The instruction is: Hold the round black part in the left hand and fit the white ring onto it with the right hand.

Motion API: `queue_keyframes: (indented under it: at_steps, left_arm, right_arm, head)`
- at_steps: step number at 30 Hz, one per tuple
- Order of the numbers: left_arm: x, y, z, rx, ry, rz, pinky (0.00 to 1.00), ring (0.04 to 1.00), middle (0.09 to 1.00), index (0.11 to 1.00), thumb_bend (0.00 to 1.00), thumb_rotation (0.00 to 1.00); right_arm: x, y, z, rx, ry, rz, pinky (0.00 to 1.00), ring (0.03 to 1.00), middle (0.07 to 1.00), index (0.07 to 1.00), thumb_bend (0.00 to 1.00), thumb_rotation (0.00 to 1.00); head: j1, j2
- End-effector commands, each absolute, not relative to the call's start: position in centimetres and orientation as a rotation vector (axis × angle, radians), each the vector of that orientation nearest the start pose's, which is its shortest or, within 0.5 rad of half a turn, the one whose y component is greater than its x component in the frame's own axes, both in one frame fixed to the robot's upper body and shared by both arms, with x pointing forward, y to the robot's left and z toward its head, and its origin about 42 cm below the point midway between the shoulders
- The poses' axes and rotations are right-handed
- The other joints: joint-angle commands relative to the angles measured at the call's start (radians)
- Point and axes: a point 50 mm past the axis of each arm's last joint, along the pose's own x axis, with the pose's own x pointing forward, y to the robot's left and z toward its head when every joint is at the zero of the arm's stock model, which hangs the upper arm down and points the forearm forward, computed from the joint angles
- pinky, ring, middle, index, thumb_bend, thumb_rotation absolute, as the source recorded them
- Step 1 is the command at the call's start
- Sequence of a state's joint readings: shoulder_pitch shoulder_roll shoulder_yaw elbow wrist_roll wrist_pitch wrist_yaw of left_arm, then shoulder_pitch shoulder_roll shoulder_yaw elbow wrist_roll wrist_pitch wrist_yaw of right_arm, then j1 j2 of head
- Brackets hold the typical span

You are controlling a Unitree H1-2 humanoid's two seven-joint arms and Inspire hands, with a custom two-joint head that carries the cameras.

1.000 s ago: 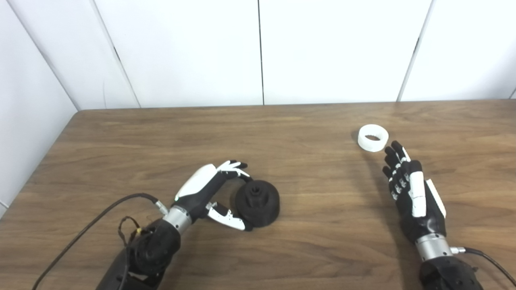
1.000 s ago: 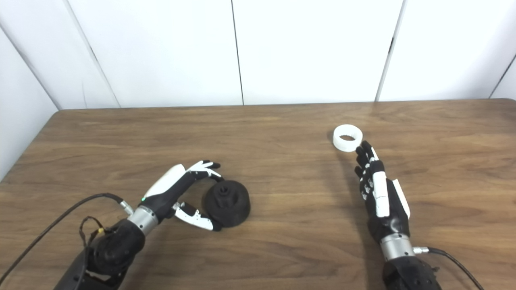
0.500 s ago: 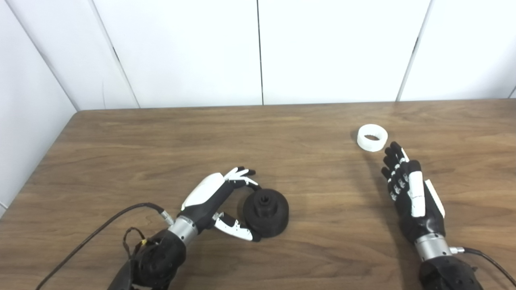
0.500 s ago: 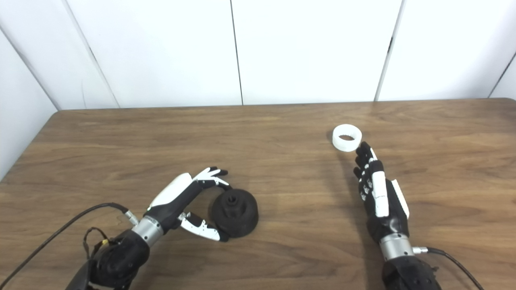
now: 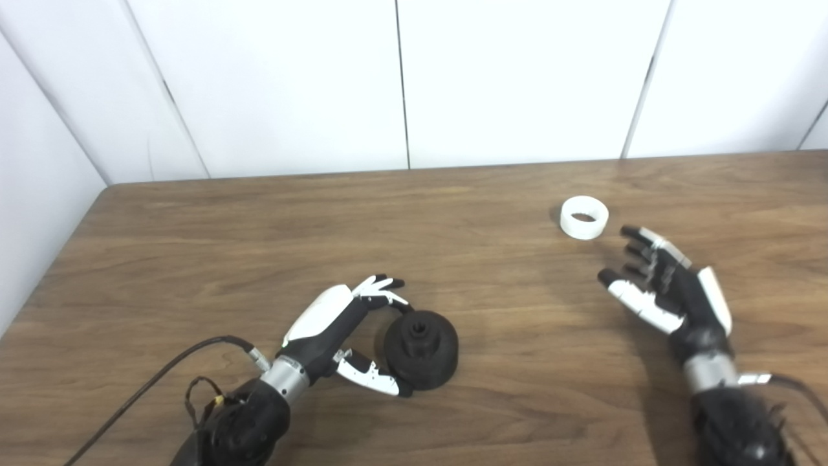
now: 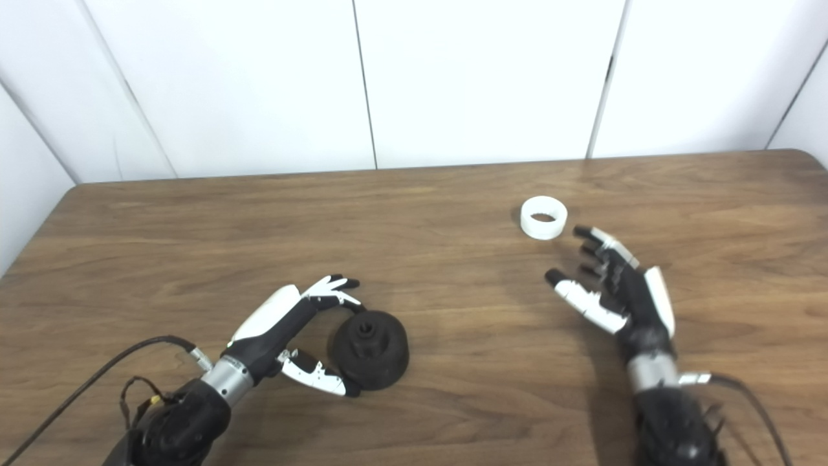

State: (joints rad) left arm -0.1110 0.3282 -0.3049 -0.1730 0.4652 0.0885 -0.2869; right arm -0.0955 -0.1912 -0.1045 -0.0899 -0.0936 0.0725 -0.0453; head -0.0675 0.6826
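Seemingly unlabelled black part (image 5: 421, 349), white ring (image 5: 584, 217)

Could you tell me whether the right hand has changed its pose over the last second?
Yes: the right hand has turned and spread its thumb out toward the left, opening just short of the white ring.

A wooden table (image 5: 259, 246) carries a round black part (image 5: 421, 349) near its front and a white ring (image 5: 584, 217), apparently lying flat, farther back.

Wooden table (image 5: 194, 246), white wall panels (image 5: 517, 77)
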Motion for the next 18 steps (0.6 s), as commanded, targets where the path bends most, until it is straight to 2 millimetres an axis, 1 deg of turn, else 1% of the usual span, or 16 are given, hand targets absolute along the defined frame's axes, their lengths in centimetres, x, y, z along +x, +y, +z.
queue_keyframes:
  at_steps: [1,6,8,12,13,18]
  left_arm:
    - [29.8,20.9,15.0,0.813,-0.125,-0.538,0.94,1.0,0.94,0.65,0.87,0.18]
    - [29.6,21.1,14.9,0.83,-0.123,-0.536,0.95,1.0,0.941,0.658,0.88,0.2]
    - [29.5,21.2,14.9,0.837,-0.127,-0.533,0.94,0.999,0.939,0.657,0.88,0.2]
    - [29.4,21.3,14.7,0.832,-0.135,-0.535,0.94,0.997,0.938,0.652,0.88,0.19]
    - [29.3,21.3,14.7,0.831,-0.135,-0.535,0.94,0.997,0.938,0.652,0.88,0.19]
    - [29.1,21.5,14.4,0.833,-0.142,-0.531,0.95,1.0,0.944,0.648,0.88,0.19]
  right_arm:
    - [32.9,-29.3,17.7,-0.321,-0.203,-0.15,0.86,0.906,0.89,0.793,0.76,0.29]
    - [35.0,-30.2,18.8,-0.5,-0.204,-0.183,0.92,0.92,0.888,0.769,0.8,0.36]
    - [35.9,-30.5,19.0,-0.529,-0.204,-0.183,0.91,0.922,0.896,0.765,0.81,0.36]
    - [38.0,-31.1,19.3,-0.604,-0.192,-0.177,0.88,0.915,0.906,0.759,0.84,0.35]
    - [38.4,-31.2,19.3,-0.617,-0.19,-0.173,0.88,0.915,0.906,0.758,0.84,0.35]
    - [40.0,-31.3,18.8,-0.676,-0.156,-0.146,0.89,0.933,0.914,0.754,0.88,0.37]
  head:
    - [-0.001,0.0]
    - [-0.007,-0.003]
    - [-0.022,-0.015]
    - [-0.025,-0.018]
    - [-0.048,-0.032]
    - [-0.065,-0.047]
